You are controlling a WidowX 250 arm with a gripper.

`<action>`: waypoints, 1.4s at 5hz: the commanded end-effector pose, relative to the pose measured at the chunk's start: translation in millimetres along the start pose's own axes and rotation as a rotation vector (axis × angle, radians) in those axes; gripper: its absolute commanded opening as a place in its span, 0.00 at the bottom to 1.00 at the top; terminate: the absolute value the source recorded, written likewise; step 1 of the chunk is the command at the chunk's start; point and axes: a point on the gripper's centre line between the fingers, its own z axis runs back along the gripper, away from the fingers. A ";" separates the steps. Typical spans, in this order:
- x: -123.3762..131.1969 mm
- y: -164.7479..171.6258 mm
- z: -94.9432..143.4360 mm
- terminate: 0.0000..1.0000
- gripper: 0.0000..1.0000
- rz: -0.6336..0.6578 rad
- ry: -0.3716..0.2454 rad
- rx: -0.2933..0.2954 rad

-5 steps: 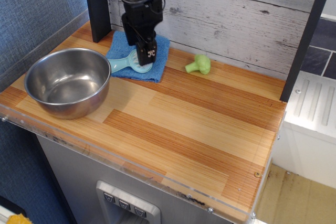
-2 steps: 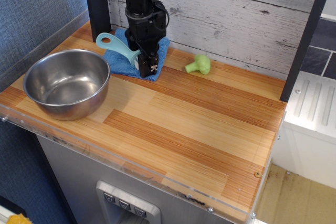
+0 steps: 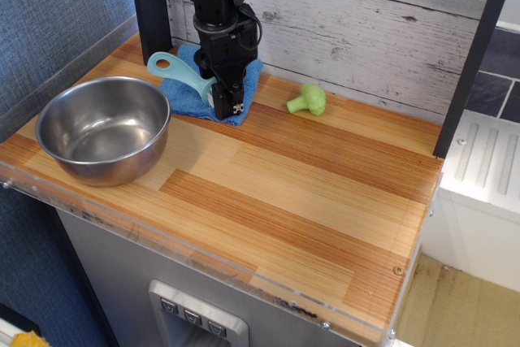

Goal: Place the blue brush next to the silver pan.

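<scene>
The blue brush (image 3: 180, 73) is pale aqua and is held with its head still down at the cloth, its handle with the hole pointing up and to the left. Its head is hidden between the fingers. My black gripper (image 3: 221, 97) is shut on the brush head, just above the front edge of the darker blue cloth (image 3: 183, 87). The silver pan (image 3: 104, 127) is a round, deep steel bowl at the left front of the wooden counter, to the left and in front of the gripper, apart from it.
A small green broccoli-like toy (image 3: 307, 100) lies to the right of the gripper near the back wall. A black post (image 3: 151, 6) stands behind the pan. The wooden counter (image 3: 309, 201) stretches to the right, ending at a clear front edge.
The brush was lying on the cloth with the gripper over its head. Now it is held in the shut gripper, its handle tilted up to the left. Since 0.4 s ago, almost nothing moved.
</scene>
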 end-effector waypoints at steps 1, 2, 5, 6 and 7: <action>-3.4 10.4 55.6 0.00 0.00 0.030 -0.082 0.062; -8.3 15.9 95.7 0.00 0.00 0.035 -0.137 0.123; -17.9 -56.0 124.4 0.00 0.00 -0.109 -0.186 0.125; -24.8 -87.4 122.0 0.00 0.00 -0.154 -0.188 0.106; -31.4 -105.4 111.7 0.00 0.00 -0.180 -0.185 0.079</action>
